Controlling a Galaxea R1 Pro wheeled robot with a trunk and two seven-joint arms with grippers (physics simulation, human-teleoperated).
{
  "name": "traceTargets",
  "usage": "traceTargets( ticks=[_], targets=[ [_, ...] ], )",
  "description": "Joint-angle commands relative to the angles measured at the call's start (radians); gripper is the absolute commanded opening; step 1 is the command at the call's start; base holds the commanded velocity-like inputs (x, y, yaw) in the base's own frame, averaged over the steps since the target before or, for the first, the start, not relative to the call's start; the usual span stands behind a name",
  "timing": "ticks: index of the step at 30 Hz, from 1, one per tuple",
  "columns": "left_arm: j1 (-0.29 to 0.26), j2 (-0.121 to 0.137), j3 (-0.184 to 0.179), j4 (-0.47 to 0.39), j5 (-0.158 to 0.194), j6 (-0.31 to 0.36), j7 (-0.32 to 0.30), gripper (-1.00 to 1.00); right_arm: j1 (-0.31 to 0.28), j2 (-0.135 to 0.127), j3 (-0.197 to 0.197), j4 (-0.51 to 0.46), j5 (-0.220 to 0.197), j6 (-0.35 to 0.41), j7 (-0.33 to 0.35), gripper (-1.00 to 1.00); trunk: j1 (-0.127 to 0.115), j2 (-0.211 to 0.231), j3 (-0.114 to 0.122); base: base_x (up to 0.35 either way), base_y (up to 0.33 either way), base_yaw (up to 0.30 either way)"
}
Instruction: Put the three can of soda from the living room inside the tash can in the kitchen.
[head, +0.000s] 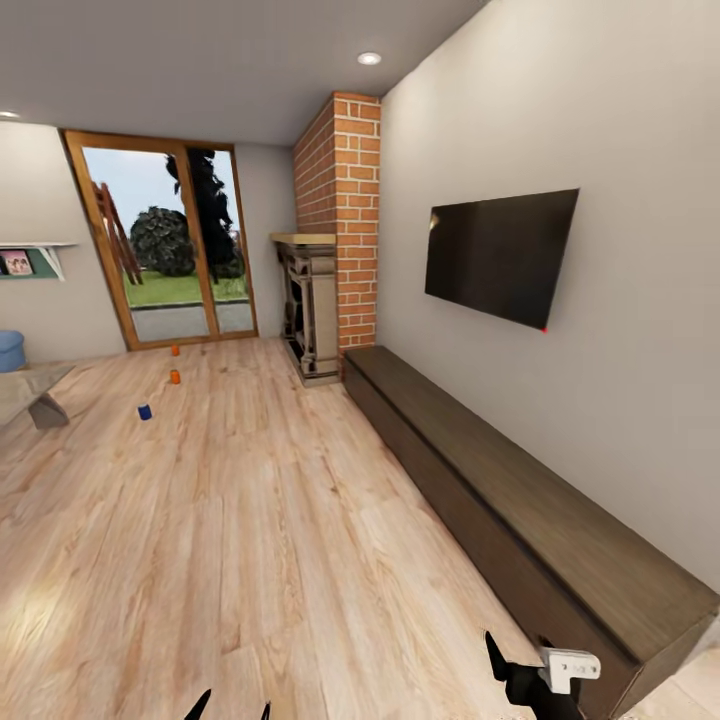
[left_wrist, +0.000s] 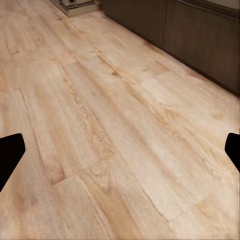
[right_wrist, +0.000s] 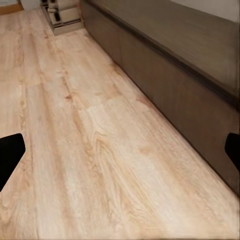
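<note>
Three cans of soda stand far off on the living room's wood floor, near the glass doors: one orange can (head: 175, 350), a second orange can (head: 175, 377) a little nearer, and a blue can (head: 145, 412) to their left. My left gripper (head: 233, 712) pokes up at the bottom edge of the head view. In the left wrist view its fingers (left_wrist: 11, 152) stand wide apart over bare planks, open and empty. My right gripper (right_wrist: 120, 152) is open too, with floor and the bench front between its fingers. The tash can is out of view.
A long dark bench (head: 520, 520) runs along the right wall under a black TV (head: 500, 255). Beyond it stand the stone fireplace (head: 310, 310) and brick chimney (head: 345, 200). A low grey table (head: 30, 390) and a blue stool (head: 10, 350) sit at the left edge.
</note>
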Motion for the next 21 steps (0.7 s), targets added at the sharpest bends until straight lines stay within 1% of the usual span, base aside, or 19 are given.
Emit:
traceTargets(
  ticks=[1,21],
  targets=[
    [0.000,0.000,0.000,0.000,0.000,0.000,0.000,1.00,0.000,0.000,0.000,0.000,-0.001,0.000,-0.001,1.00,0.000,0.000,0.000,0.000,0.000,-0.248],
    [-0.002,0.001,0.000,0.002,-0.005,0.000,0.000,1.00,0.000,0.000,0.002,0.001,0.002,-0.001,-0.004,1.00,0.000,0.000,0.000,0.000,0.000,-0.251]
  ],
)
